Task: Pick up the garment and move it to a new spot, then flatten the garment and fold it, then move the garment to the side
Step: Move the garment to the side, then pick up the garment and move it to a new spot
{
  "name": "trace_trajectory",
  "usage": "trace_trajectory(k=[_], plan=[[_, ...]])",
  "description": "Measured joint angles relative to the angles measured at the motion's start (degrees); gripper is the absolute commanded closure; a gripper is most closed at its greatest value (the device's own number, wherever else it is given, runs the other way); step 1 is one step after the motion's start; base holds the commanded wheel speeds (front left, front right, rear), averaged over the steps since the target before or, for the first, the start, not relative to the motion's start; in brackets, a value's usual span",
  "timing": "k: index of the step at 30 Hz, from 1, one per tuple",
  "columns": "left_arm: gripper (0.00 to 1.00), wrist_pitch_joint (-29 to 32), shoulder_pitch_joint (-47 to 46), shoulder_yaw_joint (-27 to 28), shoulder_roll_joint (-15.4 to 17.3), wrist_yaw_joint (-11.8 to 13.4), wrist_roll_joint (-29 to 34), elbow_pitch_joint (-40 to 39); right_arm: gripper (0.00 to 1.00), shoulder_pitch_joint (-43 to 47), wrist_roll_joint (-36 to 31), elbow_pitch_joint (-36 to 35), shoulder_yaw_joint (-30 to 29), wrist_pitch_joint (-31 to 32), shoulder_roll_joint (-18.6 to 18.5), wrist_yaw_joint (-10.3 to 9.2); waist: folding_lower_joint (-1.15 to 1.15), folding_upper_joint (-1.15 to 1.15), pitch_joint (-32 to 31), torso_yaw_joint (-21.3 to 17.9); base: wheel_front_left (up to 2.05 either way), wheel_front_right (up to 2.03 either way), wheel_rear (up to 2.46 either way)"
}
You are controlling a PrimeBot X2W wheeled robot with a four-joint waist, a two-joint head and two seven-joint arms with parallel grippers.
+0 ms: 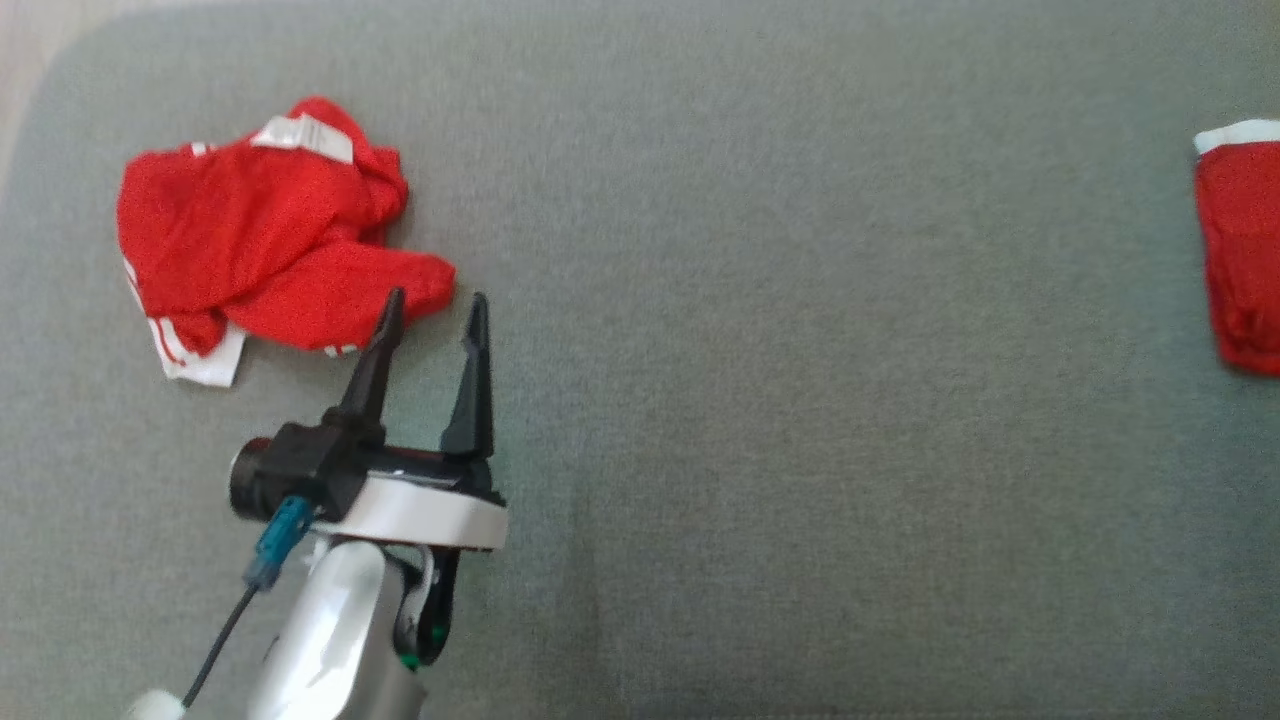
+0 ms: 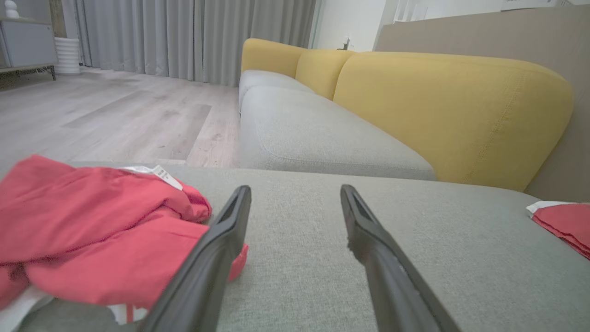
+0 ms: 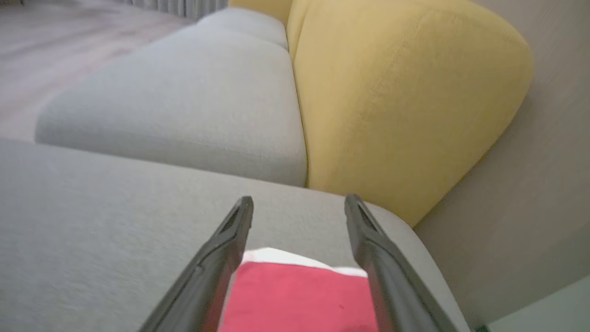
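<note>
A crumpled red garment [image 1: 260,230] with white trim lies on the grey cushion [image 1: 760,380] at the far left. My left gripper [image 1: 436,295] stands open just right of it, its left finger over the cloth's near edge. In the left wrist view the same crumpled garment [image 2: 92,230] sits left of the open left gripper [image 2: 296,187]. A second red garment [image 1: 1245,250], folded flat with a white band, lies at the cushion's right edge. My right gripper [image 3: 299,197] is open above this folded garment [image 3: 299,295], with the cloth lying flat between and below the fingers.
A yellow sofa backrest [image 2: 451,115] and a grey seat cushion [image 2: 313,133] stand beyond the work surface. Wooden floor [image 2: 115,110] and grey curtains lie further off. A beige wall panel [image 3: 530,198] rises close to the folded garment's corner.
</note>
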Motion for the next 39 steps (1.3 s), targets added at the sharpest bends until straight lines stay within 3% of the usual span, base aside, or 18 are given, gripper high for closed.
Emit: trace_trajectory(k=[11,20,27,39], plan=[[0.0,0.0,6.3,2.8,0.0,-0.5,1.3,0.0,0.0,10.4,0.9,-15.9,-2.7,-7.0,17.0,0.0,-0.01,0.0,-9.9,-2.5,0.0,0.0,0.0],[0.0,0.0,12.2,2.8,0.1,-0.5,0.9,0.1,0.0,27.7,-1.8,-19.7,-6.5,-10.9,30.5,0.0,-0.02,0.0,-14.6,-3.4,0.0,0.0,0.0],[0.0,0.0,13.9,2.8,0.2,-0.4,0.5,-0.1,0.0,33.7,-5.8,-20.4,-7.8,-11.3,33.2,0.0,-0.01,0.0,-15.3,-3.3,0.0,0.0,0.0],[0.0,0.0,13.9,2.6,0.2,0.1,0.5,-0.5,0.0,33.9,-4.7,-22.5,-8.1,-11.4,34.2,0.0,0.0,0.0,-15.2,-2.3,0.0,0.0,0.0]])
